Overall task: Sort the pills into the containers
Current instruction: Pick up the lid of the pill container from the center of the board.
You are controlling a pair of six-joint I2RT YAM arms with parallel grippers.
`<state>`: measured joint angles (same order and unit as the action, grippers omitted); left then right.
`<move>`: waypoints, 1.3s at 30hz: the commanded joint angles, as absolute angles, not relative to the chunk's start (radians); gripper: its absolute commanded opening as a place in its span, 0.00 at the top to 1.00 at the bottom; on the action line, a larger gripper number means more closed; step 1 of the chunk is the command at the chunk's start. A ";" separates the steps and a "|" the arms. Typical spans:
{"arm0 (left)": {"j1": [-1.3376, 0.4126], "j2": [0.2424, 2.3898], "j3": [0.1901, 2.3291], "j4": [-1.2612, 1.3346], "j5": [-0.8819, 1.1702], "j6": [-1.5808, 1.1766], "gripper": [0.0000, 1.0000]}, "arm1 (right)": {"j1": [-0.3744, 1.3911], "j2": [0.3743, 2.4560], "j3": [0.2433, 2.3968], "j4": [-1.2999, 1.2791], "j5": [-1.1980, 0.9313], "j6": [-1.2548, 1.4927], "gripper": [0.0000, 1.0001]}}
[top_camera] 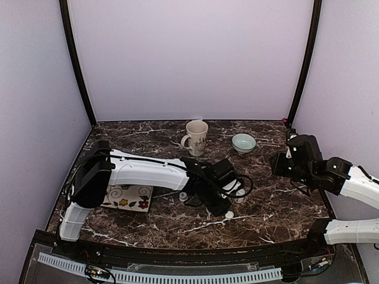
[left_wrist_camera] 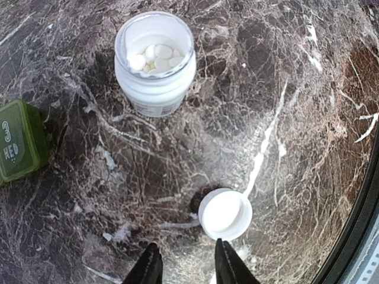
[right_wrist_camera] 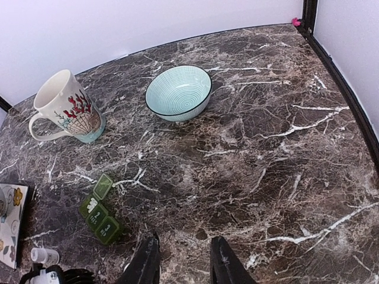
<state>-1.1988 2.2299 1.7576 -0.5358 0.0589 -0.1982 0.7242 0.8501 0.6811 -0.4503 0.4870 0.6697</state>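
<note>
Dark brown marble table point(right_wrist_camera: 284, 177), veined white, set with pale and green things.
Small dark green plastic pill box point(right_wrist_camera: 100, 214), white lettering; cream ceramic mug point(right_wrist_camera: 65, 106) printed with red coral and a shell; pale turquoise bowl point(right_wrist_camera: 179, 92), finely lined; white plastic bottle point(left_wrist_camera: 154, 83), white pills point(left_wrist_camera: 155, 56), white round cap point(left_wrist_camera: 224, 213).

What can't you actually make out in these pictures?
Pill box: left wrist view, the left edge cuts it off; one compartment shows.
Pill box, top view: lost under the left arm.
Pills: left wrist view, piled in the bottle, so no count.
Pill box's open compartment, right wrist view: too small to see what is inside.
Tile: right wrist view, cut by the left edge.
</note>
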 commanded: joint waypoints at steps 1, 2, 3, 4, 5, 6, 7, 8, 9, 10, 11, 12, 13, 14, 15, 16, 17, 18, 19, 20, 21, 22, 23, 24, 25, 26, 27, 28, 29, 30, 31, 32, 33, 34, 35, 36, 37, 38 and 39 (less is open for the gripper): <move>-1.204 2.235 1.789 -0.573 0.062 -0.211 0.69 | 0.719 0.833 0.671 -0.433 0.482 0.683 0.72; -1.205 2.236 1.790 -0.573 0.064 -0.213 0.69 | 0.719 0.832 0.670 -0.431 0.480 0.684 0.72; -1.206 2.237 1.793 -0.572 0.065 -0.214 0.69 | 0.719 0.830 0.669 -0.430 0.478 0.685 0.72; -1.206 2.239 1.798 -0.573 0.066 -0.215 0.69 | 0.719 0.830 0.668 -0.430 0.475 0.685 0.72; -1.206 2.242 1.805 -0.575 0.067 -0.217 0.69 | 0.719 0.830 0.666 -0.429 0.473 0.685 0.72; -1.205 2.246 1.811 -0.577 0.070 -0.219 0.70 | 0.719 0.830 0.664 -0.428 0.471 0.686 0.72; -1.205 2.250 1.815 -0.579 0.070 -0.219 0.70 | 0.719 0.830 0.663 -0.427 0.469 0.687 0.72; -1.206 2.252 1.820 -0.581 0.070 -0.221 0.70 | 0.719 0.829 0.661 -0.428 0.468 0.688 0.72; -1.206 2.253 1.823 -0.581 0.073 -0.220 0.70 | 0.719 0.826 0.660 -0.428 0.465 0.689 0.72; -1.206 2.255 1.824 -0.582 0.073 -0.221 0.71 | 0.719 0.825 0.659 -0.428 0.464 0.690 0.72; -1.205 2.254 1.825 -0.583 0.074 -0.221 0.71 | 0.719 0.823 0.657 -0.428 0.465 0.690 0.72; -1.206 2.256 1.826 -0.586 0.075 -0.223 0.71 | 0.719 0.821 0.657 -0.428 0.464 0.691 0.72; -1.206 2.256 1.827 -0.587 0.077 -0.223 0.71 | 0.719 0.819 0.655 -0.427 0.463 0.692 0.72; -1.206 2.256 1.828 -0.588 0.077 -0.223 0.71 | 0.719 0.818 0.653 -0.428 0.463 0.693 0.72; -1.207 2.258 1.831 -0.590 0.076 -0.224 0.71 | 0.719 0.816 0.652 -0.428 0.461 0.694 0.72; -1.207 2.259 1.832 -0.592 0.074 -0.223 0.71 | 0.719 0.816 0.653 -0.429 0.460 0.696 0.72; -1.207 2.260 1.833 -0.594 0.074 -0.222 0.71 | 0.719 0.813 0.652 -0.428 0.460 0.698 0.72; -1.207 2.262 1.833 -0.595 0.074 -0.222 0.71 | 0.719 0.810 0.653 -0.431 0.460 0.699 0.72; -1.206 2.263 1.836 -0.597 0.074 -0.225 0.72 | 0.719 0.807 0.653 -0.431 0.459 0.699 0.72; -1.208 2.266 1.839 -0.599 0.074 -0.224 0.72 | 0.719 0.802 0.653 -0.432 0.459 0.699 0.72; -1.210 2.268 1.843 -0.602 0.073 -0.225 0.72 | 0.719 0.801 0.653 -0.433 0.460 0.699 0.72; -1.211 2.271 1.847 -0.604 0.071 -0.224 0.72 | 0.719 0.798 0.653 -0.434 0.460 0.701 0.72; -1.213 2.274 1.852 -0.604 0.071 -0.224 0.72 | 0.719 0.798 0.654 -0.435 0.459 0.701 0.72; -1.213 2.276 1.858 -0.607 0.071 -0.225 0.72 | 0.719 0.796 0.653 -0.436 0.458 0.701 0.72; -1.215 2.281 1.864 -0.611 0.071 -0.224 0.72 | 0.719 0.795 0.652 -0.437 0.458 0.701 0.72; -1.216 2.286 1.871 -0.614 0.071 -0.224 0.72 | 0.719 0.795 0.652 -0.438 0.458 0.701 0.72; -1.216 2.289 1.877 -0.617 0.071 -0.225 0.72 | 0.719 0.793 0.651 -0.439 0.458 0.701 0.72; -1.218 2.294 1.880 -0.618 0.072 -0.224 0.72 | 0.719 0.794 0.652 -0.439 0.457 0.701 0.72; -1.218 2.297 1.883 -0.620 0.072 -0.224 0.72 | 0.719 0.793 0.651 -0.439 0.457 0.702 0.72; -1.218 2.299 1.886 -0.622 0.073 -0.224 0.72 | 0.719 0.792 0.649 -0.440 0.457 0.703 0.72; -1.218 2.302 1.888 -0.625 0.073 -0.224 0.72 | 0.719 0.790 0.649 -0.440 0.457 0.703 0.72; -1.219 2.305 1.889 -0.626 0.074 -0.222 0.72 | 0.719 0.789 0.649 -0.440 0.458 0.703 0.72; -1.219 2.307 1.892 -0.628 0.073 -0.222 0.72 | 0.719 0.787 0.649 -0.440 0.458 0.703 0.72; -1.220 2.310 1.893 -0.632 0.073 -0.222 0.72 | 0.719 0.786 0.647 -0.439 0.458 0.703 0.72; -1.220 2.313 1.893 -0.636 0.071 -0.220 0.72 | 0.719 0.784 0.647 -0.441 0.458 0.704 0.72; -1.220 2.314 1.894 -0.636 0.070 -0.220 0.72 | 0.719 0.783 0.645 -0.440 0.457 0.705 0.72; -1.220 2.316 1.894 -0.637 0.068 -0.220 0.72 | 0.719 0.782 0.645 -0.440 0.456 0.708 0.72; -1.220 2.317 1.894 -0.637 0.067 -0.219 0.73 | 0.719 0.781 0.644 -0.441 0.456 0.707 0.72; -1.220 2.318 1.893 -0.638 0.064 -0.219 0.73 | 0.719 0.779 0.644 -0.441 0.456 0.709 0.73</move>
